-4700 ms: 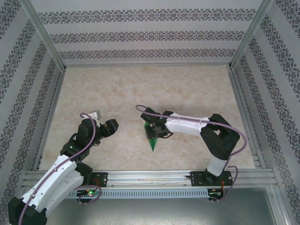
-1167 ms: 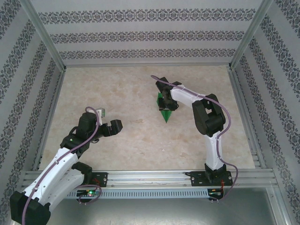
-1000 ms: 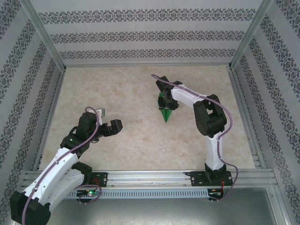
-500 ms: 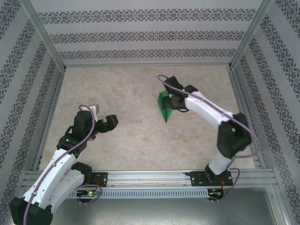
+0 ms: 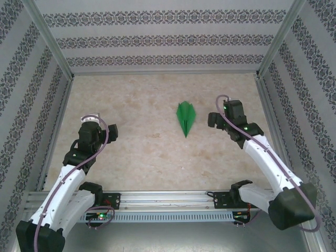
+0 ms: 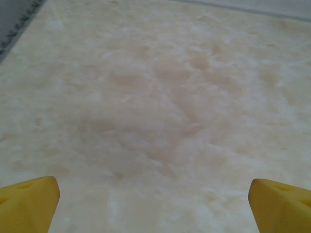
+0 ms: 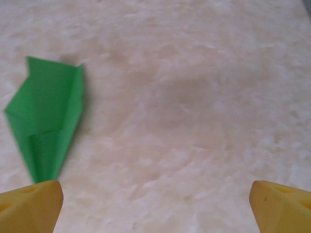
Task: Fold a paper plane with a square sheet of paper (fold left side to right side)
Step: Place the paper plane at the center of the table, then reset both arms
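Well, the paper plane [image 5: 186,118] lies flat on the table [image 5: 131,100], free of both my grippers. In the top view it sits a little toward 1 o'clock from the table's middle, its nose pointing to 6 o'clock and its blunt tail to 12. It is a slim dart of bright green paper, thin and sharp-edged, with a darker line down its centre and a narrow wing on either side. From my right wrist the paper plane [image 7: 46,124] sits at 9 o'clock, slightly blurred. A cross fold shows partway down it, and its nose runs down to my left-hand yellow fingertip [image 7: 29,201], so I cannot tell where the point ends. My right gripper [image 5: 214,119] hangs at 3 o'clock from the plane, near it but apart, jaws spread wide and holding nothing. At my right wrist the right gripper [image 7: 155,206] shows just two yellow wedge tips cut off at the lower corners. My left gripper [image 5: 107,131] hangs well apart at 8 o'clock from the plane, and at my left wrist the left gripper [image 6: 155,206] is likewise spread wide over bare table. The table is smooth, matt, cream-and-pink marbled stone pattern. Around it stand walls [image 5: 168,39] of pale paper banded with dark ornamental stripes, held in a grey metal frame [image 5: 50,44].
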Robot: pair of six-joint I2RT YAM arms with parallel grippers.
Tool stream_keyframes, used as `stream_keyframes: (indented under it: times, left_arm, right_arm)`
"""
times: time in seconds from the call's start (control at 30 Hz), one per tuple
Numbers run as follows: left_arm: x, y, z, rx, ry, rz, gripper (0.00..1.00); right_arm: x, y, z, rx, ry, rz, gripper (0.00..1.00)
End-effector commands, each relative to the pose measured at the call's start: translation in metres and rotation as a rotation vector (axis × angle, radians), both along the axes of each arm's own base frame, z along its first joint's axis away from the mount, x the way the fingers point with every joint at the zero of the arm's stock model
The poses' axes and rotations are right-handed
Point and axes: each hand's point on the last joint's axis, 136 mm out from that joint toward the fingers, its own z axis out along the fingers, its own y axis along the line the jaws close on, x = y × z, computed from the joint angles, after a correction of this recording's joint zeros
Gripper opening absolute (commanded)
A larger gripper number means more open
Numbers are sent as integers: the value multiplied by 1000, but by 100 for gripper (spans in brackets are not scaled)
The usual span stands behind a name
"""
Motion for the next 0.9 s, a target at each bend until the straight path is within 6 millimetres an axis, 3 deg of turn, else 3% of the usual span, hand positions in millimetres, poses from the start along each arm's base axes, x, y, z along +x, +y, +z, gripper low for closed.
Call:
stream_keyframes:
  times: [0.0, 0.17, 0.3, 0.43, 0.7, 0.77, 0.87]
  left_arm:
    - [6, 23, 8, 86, -67, 77, 100]
    - [10, 38, -11, 121, -87, 130, 99]
    - [16, 41, -29, 130, -82, 119, 99]
    - [27, 35, -43, 98, -88, 76, 100]
    - [37, 27, -53, 67, -84, 29, 100]
    - [37, 27, -52, 61, -90, 28, 100]
    - [37, 27, -53, 58, -89, 27, 99]
  right_arm:
    - [12, -14, -3, 4, -102, 9, 98]
    - [16, -42, -25, -52, -258, -34, 98]
    - [22, -52, -42, -15, -308, -43, 98]
    - [33, -47, -53, 6, -352, 2, 98]
    - [55, -31, -39, 41, -474, 90, 98]
    - [56, -31, -46, 38, -455, 93, 98]
    - [57, -31, -40, 7, -482, 109, 98]
